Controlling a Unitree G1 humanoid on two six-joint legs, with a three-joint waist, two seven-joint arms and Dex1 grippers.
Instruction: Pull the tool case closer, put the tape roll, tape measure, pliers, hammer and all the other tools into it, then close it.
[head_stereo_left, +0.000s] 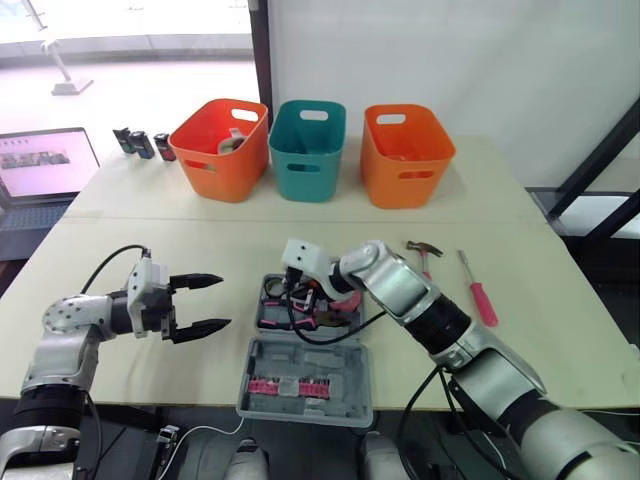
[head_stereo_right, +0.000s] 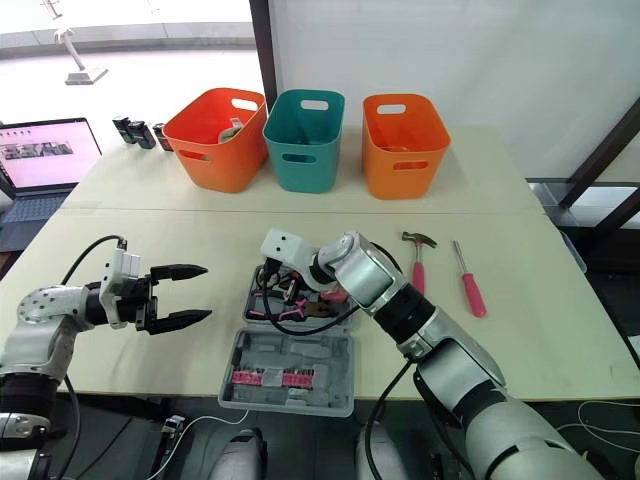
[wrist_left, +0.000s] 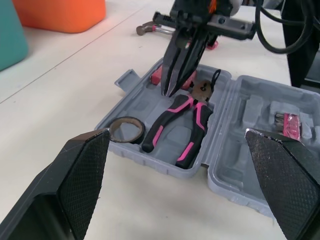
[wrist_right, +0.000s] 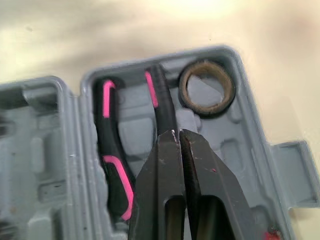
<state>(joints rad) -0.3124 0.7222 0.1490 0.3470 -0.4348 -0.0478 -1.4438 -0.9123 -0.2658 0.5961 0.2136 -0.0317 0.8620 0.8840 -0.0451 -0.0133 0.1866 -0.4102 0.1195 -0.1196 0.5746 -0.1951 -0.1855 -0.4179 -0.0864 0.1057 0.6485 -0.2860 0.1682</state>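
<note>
An open grey tool case lies on the table, with the tape roll and pink-handled pliers in its tray; the right gripper points down over the pliers, fingers pressed together, holding nothing; the left gripper, spread wide, sits left of the case; a hammer and screwdriver lie to its right.

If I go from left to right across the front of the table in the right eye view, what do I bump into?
Left pincer → open tool case → hammer → pink-handled screwdriver.
</note>
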